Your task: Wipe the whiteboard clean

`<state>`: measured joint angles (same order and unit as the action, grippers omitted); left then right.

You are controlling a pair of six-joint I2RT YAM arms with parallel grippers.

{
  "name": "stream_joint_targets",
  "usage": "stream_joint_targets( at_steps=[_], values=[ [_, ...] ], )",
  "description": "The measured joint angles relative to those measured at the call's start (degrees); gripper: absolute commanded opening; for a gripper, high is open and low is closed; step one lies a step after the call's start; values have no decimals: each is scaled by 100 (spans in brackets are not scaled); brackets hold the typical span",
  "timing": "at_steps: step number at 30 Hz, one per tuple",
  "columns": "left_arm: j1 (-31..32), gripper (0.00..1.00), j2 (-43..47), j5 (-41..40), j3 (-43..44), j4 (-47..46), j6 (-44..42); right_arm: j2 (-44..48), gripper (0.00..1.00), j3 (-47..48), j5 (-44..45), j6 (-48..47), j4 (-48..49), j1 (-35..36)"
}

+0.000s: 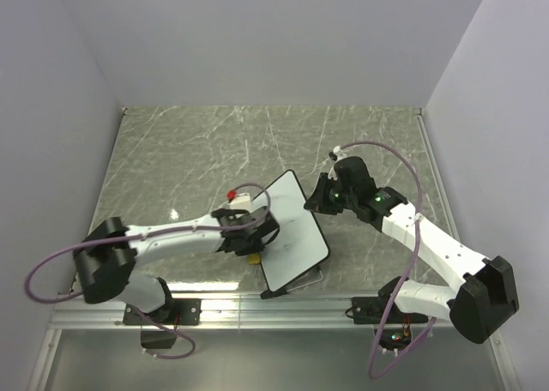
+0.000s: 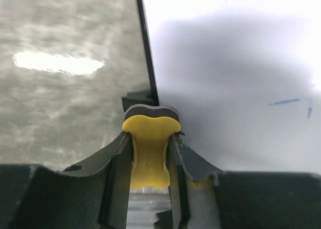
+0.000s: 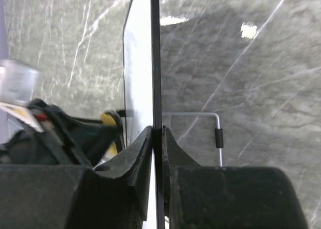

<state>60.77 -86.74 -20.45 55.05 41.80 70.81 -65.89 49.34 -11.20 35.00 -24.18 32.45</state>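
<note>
Table (image 1: 171,151): whiteboard (image 1: 296,232) sits near the front edge at centre, between the two arms, with a wire stand (image 3: 216,131) at its near edge. Right gripper (image 3: 156,131) is clamped on the board's thin black frame. Left gripper (image 2: 150,138) pinches a yellow eraser (image 2: 149,156), whose dark felt end is at the board's left frame. Short blue marks (image 2: 286,102) show on the white face, right of the eraser.

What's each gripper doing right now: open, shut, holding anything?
Left gripper: shut on the small yellow bone-shaped eraser.
Right gripper: shut on the black-framed edge of the flat white whiteboard.
</note>
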Motion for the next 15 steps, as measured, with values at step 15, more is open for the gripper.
stream_joint_targets(
  at_steps=[15],
  values=[
    [-179, 0, 1786, -393, -1244, -2785, 2, -13, 0, 87, -70, 42, -310, 52]
  ],
)
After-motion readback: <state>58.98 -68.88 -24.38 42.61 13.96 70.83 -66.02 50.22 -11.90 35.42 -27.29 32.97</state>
